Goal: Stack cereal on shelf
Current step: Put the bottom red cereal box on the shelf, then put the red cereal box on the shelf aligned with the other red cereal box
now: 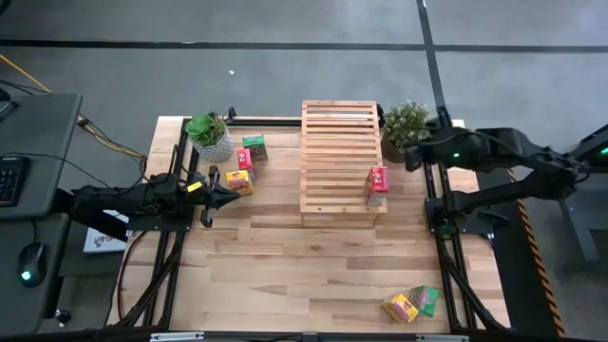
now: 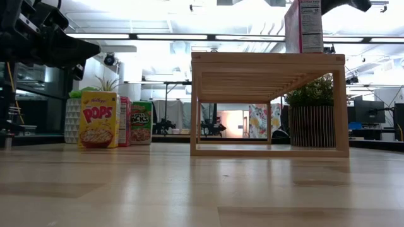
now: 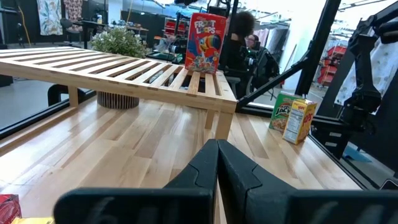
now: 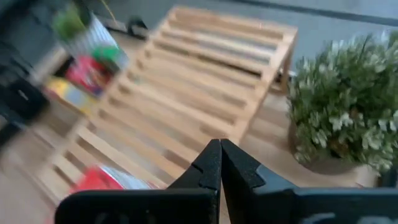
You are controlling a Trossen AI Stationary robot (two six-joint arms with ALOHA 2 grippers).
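One red Froot Loops box (image 1: 377, 184) upright on the shelf (image 1: 334, 142), near its right front corner; same box visible atop the slats in the low view (image 2: 303, 25). Only box placed so far, as far as visible.

Five left on the bench (image 1: 313, 266). Three clustered at the left beside a potted plant in a white pot (image 1: 211, 136): green box (image 1: 254, 147), red box (image 1: 244, 160), yellow Corn Pops box (image 1: 239, 181). Two more near the front right edge: yellow box (image 1: 400, 307) and green box (image 1: 425, 299), lying touching or nearly so.

Left gripper (image 1: 228, 196) just beside the yellow Corn Pops box, fingers clenched together and empty in the left wrist view (image 3: 217, 163). Right gripper (image 1: 410, 152) by the second potted plant (image 1: 404, 125) at the shelf's right rear corner, fingers pressed together, holding nothing (image 4: 220, 163).

Judgement: early stage, roughly one of six done. Left cluster looks the likely next source, the left gripper being closest.
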